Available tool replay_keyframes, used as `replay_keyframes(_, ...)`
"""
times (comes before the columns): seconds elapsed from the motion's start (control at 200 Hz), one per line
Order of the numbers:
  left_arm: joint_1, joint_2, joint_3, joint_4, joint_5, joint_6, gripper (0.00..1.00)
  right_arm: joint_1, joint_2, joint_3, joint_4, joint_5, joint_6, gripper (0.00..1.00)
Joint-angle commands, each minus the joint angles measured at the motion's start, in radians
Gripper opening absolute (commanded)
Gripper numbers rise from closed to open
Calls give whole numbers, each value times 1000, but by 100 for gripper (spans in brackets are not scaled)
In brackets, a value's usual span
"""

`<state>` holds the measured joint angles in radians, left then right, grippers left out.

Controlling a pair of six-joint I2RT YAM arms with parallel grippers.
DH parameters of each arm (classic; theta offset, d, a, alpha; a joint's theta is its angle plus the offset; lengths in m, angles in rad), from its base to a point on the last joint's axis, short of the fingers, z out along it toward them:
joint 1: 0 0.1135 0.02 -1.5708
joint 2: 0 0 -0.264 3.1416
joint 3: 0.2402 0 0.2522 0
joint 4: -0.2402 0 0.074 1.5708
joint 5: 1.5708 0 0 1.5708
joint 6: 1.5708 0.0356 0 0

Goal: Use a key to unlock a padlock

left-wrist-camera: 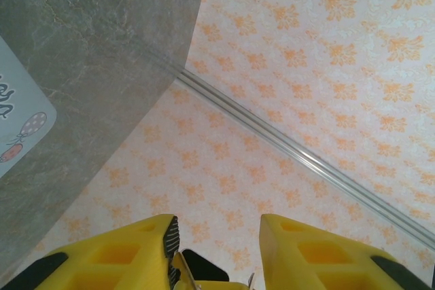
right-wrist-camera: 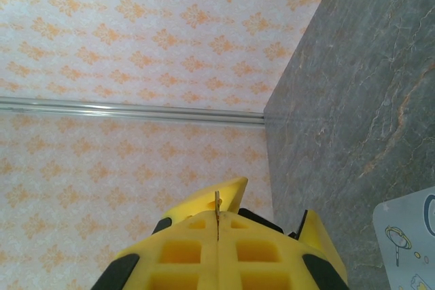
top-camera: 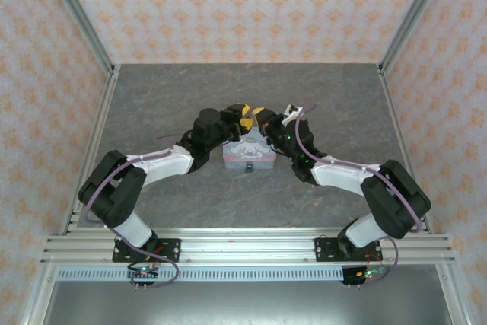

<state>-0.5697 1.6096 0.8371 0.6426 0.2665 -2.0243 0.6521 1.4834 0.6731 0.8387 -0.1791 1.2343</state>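
Yellow moulded fingers of my right tool are clenched on the key, a thin pale-gold sliver poking out of their seam; I judge that leaves its tip free to aim at a keyhole. My left tool has its fingers parted on nothing, perhaps ready to take over the key. Both hang above the far side of the glossy pastel tin box. The padlock, a tiny blue speck, sits at the box's near side on the grey marbled surface.

Left pincer stands with jaws apart; right pincer is clamped on the key.
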Motion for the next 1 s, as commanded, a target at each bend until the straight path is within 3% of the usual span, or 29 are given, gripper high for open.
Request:
replay_keyframes(0.0, -5, -12, -1, -9, -28, -10, 35, 2, -36, -15, 39, 23, -6, 0)
replay_keyframes(0.515, -6, -8, 13, -47, -28, 4, 19, -10, -36, -26, 42, 22, -1, 0)
replay_keyframes(0.801, -6, -4, 20, -65, -26, 23, 0, -21, -46, -44, 42, 12, 7, 0)
replay_keyframes(0.926, -1, -22, 26, -96, -31, 112, 0, -52, -121, -113, -17, -2, 7, 38)
replay_keyframes(0.996, 6, -37, 55, -161, -10, 219, 0, -83, -203, -169, -101, -17, -10, 50)
